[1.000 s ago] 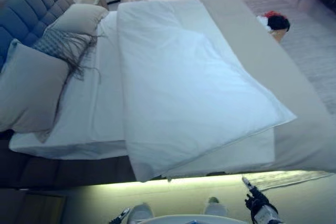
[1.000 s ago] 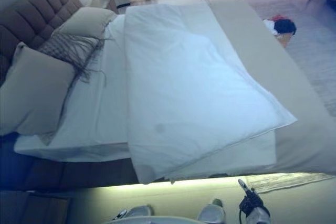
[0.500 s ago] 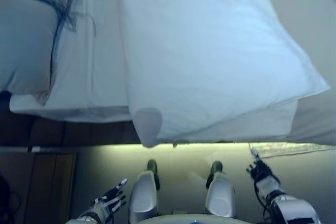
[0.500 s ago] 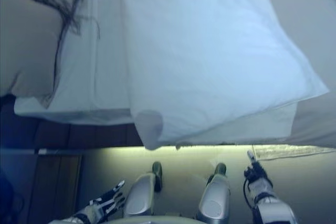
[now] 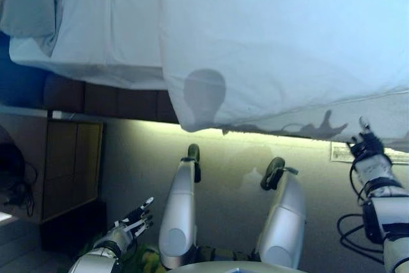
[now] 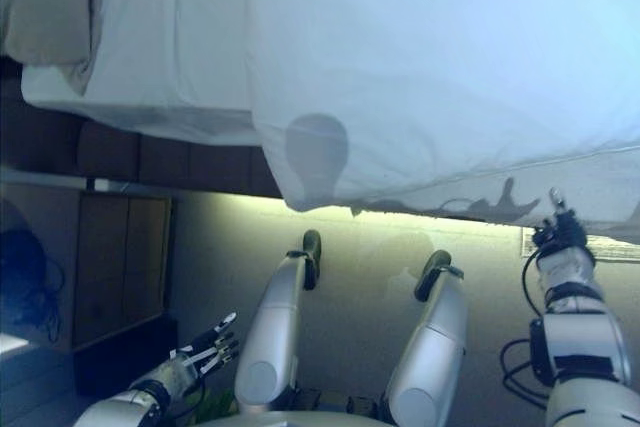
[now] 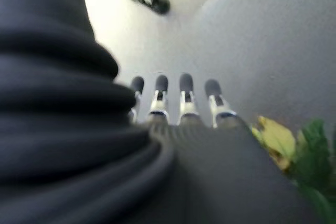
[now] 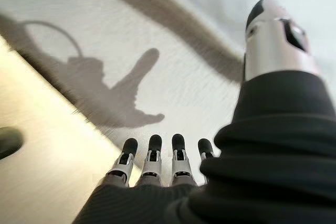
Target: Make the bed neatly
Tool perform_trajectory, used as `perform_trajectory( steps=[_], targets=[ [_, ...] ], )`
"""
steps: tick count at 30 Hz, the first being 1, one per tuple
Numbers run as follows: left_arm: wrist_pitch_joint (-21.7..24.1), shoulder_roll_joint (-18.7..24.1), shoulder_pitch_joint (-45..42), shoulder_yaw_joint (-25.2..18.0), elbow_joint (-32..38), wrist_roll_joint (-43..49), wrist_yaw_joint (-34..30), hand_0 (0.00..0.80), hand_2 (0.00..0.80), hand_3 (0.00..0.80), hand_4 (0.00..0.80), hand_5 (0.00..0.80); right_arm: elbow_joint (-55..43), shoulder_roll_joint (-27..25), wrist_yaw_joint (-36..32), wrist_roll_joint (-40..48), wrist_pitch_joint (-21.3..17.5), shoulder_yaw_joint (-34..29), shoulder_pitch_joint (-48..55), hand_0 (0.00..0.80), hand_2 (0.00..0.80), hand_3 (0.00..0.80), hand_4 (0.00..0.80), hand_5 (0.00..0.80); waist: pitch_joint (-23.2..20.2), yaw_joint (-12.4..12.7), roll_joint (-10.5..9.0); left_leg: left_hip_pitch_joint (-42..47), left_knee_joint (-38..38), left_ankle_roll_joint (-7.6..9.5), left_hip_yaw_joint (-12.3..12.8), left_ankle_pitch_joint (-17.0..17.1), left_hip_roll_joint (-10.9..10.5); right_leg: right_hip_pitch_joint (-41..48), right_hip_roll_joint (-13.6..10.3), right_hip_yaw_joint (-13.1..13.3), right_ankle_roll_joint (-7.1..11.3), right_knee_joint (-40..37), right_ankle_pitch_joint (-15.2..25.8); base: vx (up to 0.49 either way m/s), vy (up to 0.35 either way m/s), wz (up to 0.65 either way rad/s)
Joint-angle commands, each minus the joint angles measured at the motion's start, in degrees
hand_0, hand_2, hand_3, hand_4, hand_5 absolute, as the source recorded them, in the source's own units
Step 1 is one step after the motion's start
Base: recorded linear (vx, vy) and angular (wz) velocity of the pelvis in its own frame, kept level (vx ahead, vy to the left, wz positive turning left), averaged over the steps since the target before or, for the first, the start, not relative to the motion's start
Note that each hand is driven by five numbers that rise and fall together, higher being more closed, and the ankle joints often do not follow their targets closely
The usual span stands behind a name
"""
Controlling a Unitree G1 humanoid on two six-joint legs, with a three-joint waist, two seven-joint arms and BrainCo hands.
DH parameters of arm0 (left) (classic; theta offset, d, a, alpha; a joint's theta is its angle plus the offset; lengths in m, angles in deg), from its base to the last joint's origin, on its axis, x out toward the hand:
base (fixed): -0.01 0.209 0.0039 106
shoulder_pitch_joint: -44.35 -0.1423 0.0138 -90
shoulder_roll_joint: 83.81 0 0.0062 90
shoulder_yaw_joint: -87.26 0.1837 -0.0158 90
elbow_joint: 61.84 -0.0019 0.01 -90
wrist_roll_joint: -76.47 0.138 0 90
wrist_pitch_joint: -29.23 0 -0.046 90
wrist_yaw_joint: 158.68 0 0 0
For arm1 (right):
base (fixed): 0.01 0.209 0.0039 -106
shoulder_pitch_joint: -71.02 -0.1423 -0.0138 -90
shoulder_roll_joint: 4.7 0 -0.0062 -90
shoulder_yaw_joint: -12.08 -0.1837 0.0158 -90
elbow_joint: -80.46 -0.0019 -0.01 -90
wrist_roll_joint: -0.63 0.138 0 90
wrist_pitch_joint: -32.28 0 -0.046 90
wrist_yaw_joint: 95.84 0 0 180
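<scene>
Duvet [image 5: 275,36] lies askew, corner overhanging the bed [image 5: 96,94] edge; your right hand [image 5: 364,148] below it and left hand [image 5: 131,222] are both spread, empty—grab one layer only and it'll bunch.

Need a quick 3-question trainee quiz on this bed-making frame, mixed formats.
1. True or false: the right robot hand is gripping the white fabric duvet.
2. Multiple choice: the left robot hand is (A) on the grey pillow, (B) low beside the bed, holding nothing, (C) pinching the sheet.
3. Fill in: the duvet's near edge hangs over the bed's ____ side panel.

Key: 1 false, it is open just below the edge; 2 B; 3 dark.
</scene>
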Motion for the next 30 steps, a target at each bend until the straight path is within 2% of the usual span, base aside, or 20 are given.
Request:
perform_trajectory(
  steps=[1, 6, 9, 21, 22, 23, 24, 30],
  targets=[
    [0.3, 3.4, -4.8, 0.8, -0.6, -2.2, -1.8, 0.000, 0.000, 0.000, 0.000, 0.000, -1.0, -3.9, -4.7, 0.7, 0.6, 0.6, -3.1, 0.000, 0.000, 0.000, 0.000, 0.000, 0.3, 0.6, 0.30, -0.8, 0.2, 4.09, 2.9, -2.3, -0.8, 0.4, -0.6, 3.0, 1.11, -0.3, 1.5, 0.006, 0.014, 0.10],
    [1.0, 3.1, -7.5, 0.5, 0.0, -2.3, -4.0, 0.000, 0.000, 0.000, 0.000, 0.000, -1.8, -6.6, -10.6, -1.0, 2.8, 2.5, -7.7, 0.000, 0.000, 0.000, 0.000, 0.000, 0.1, 1.3, 1.14, -2.1, 1.1, 4.35, 3.0, -2.1, -0.7, -1.3, -0.9, 3.2, 0.56, 1.9, 0.5, 0.005, 0.008, 0.03],
    [1.1, 3.0, -9.6, 0.6, 0.7, -2.4, -5.0, 0.000, 0.000, 0.000, 0.000, 0.000, -2.6, -8.2, -12.0, -2.2, 3.3, 3.6, -11.1, 0.000, 0.000, 0.000, 0.000, 0.000, -0.2, 1.8, 1.71, -1.9, 1.0, 4.29, 3.3, -1.7, -0.6, -1.5, -1.2, 2.9, 0.30, 2.8, -0.1, 0.036, 0.052, 0.03],
    [0.8, 3.2, -13.6, 0.3, 2.5, -1.2, -7.4, 0.000, 0.000, 0.000, 0.000, 0.000, -5.0, -10.3, -11.4, -5.8, 2.2, 7.4, -20.1, 0.000, 0.000, 0.000, 0.000, 0.000, -0.5, 2.8, 2.70, 1.1, -0.5, 4.02, 4.0, -0.4, -0.8, 1.3, -1.8, 1.7, -0.19, 3.0, -0.4, 0.022, 0.050, 0.00],
    [0.7, 3.1, -13.6, 0.4, 2.8, -0.9, -7.6, 0.000, 0.000, 0.000, 0.000, 0.000, -4.9, -10.3, -11.2, -6.3, 2.3, 7.5, -20.1, 0.204, 0.204, 0.204, 0.204, 0.204, -0.5, 2.8, 2.68, 1.5, -0.7, 4.03, 4.0, -0.3, -0.8, 1.7, -1.8, 1.6, -0.19, 2.8, -0.3, 0.004, 0.043, -0.02],
    [0.8, 3.1, -13.6, 0.4, 2.9, -0.7, -7.8, 0.000, 0.000, 0.000, 0.000, 0.000, -4.8, -10.4, -11.2, -6.7, 2.2, 7.6, -20.1, 0.712, 0.712, 0.712, 0.712, 0.712, -0.5, 2.7, 2.66, 1.8, -0.8, 4.07, 4.1, -0.3, -0.8, 2.0, -1.8, 1.5, -0.21, 2.6, -0.3, 0.000, 0.048, -0.02],
    [1.0, 2.9, -13.6, 0.9, 3.0, -0.9, -8.1, 0.000, 0.000, 0.000, 0.000, 0.000, -4.7, -10.4, -11.8, -7.0, 2.3, 7.4, -19.8, 0.800, 0.800, 0.800, 0.800, 0.800, -0.5, 2.6, 2.55, 2.3, -1.0, 4.04, 4.1, -0.2, -0.7, 2.6, -1.8, 1.4, -0.20, 2.2, -0.1, -0.001, 0.043, -0.02],
    [2.2, 2.3, -13.6, 2.0, 3.0, -1.2, -8.0, 0.000, 0.000, 0.000, 0.000, 0.000, -4.0, -10.3, -13.7, -8.5, 3.3, 6.0, -16.6, 0.800, 0.800, 0.800, 0.800, 0.800, -1.0, 2.4, 1.71, 6.7, -3.5, 3.76, 4.3, 0.1, -0.4, 7.5, -1.9, 0.3, 0.23, -1.5, 0.9, 0.008, 0.049, -0.06]
  ],
)
